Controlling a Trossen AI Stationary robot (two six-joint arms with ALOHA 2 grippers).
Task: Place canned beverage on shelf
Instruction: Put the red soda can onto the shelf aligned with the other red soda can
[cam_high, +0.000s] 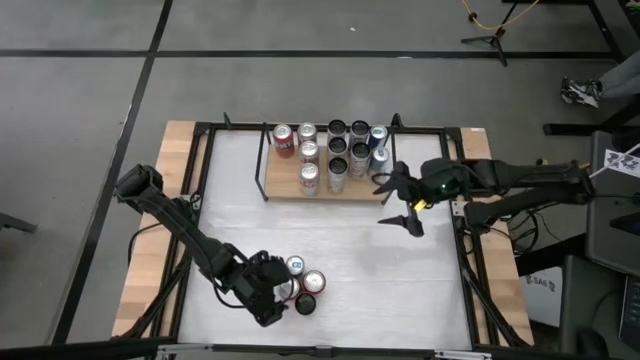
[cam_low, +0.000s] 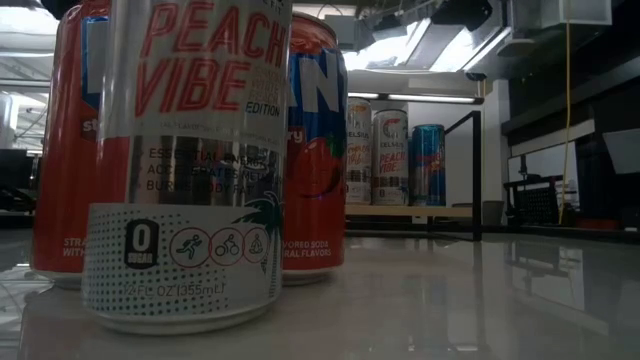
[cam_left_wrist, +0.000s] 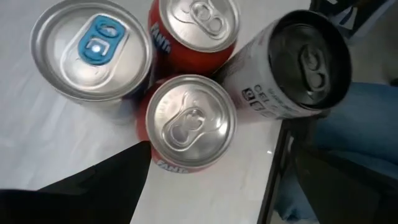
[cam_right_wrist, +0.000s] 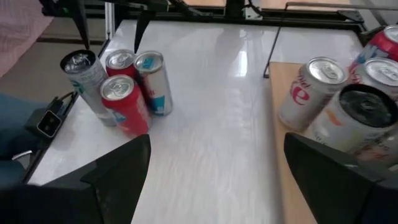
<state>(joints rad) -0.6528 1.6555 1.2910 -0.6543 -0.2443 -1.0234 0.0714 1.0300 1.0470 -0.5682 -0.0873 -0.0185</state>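
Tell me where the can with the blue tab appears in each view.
High: blue-tab can, shelf side of the cluster at the left gripper.
Low: not visible; nearer cans block it.
Left wrist: beside two red cans.
Right wrist: cluster's shelf-side can.
Shared landmark: black-topped can, same cluster.

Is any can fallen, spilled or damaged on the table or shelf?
Nothing stands out. The four loose cans stand upright in a tight cluster at the table's front edge, the cans on the shelf are upright too, and no spill shows on the table.
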